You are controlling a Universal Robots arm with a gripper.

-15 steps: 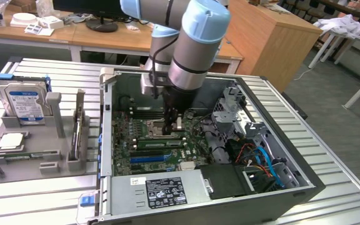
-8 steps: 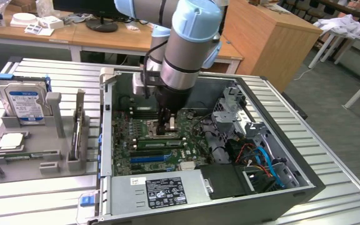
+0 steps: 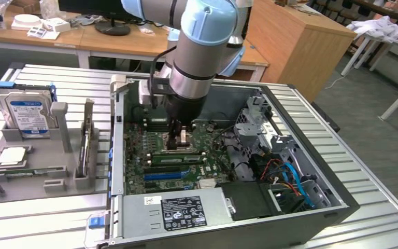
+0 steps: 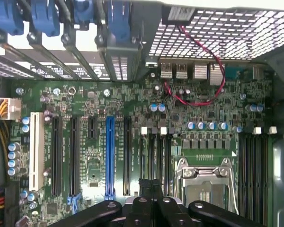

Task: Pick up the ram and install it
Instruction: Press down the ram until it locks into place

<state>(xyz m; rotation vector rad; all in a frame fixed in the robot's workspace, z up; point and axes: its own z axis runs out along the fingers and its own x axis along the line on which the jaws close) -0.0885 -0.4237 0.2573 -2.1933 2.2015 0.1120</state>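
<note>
- The ram (image 3: 176,157), as far as the exterior view allows, is the green stick lying along the bank of memory slots (image 4: 156,151) on the motherboard (image 3: 138,150), just beside the processor socket (image 4: 204,187).
- The gripper (image 3: 182,145) stands upright directly over that stick, fingertips down at its upper edge. I cannot tell whether they touch it.
- Its jaws are closed. In the wrist view the black fingers (image 4: 141,205) sit pressed together above the slots, and I cannot see anything pinched between them.
- Judged from this, the step in hand is seating the stick. To do it well, the push should go straight down the slot line, the stick square to the board, with even pressure so both white end clips (image 4: 144,130) can latch.
- A tilted push risks one end riding high or stressing the board.
- Further out, inside the open computer case (image 3: 323,205), red wires (image 4: 217,71) run well clear of the slots.
- On the grey parts holder (image 3: 60,155) at the exterior view's left stand a hard drive (image 3: 25,111) and another green stick (image 3: 27,171), well apart from the gripper.
</note>
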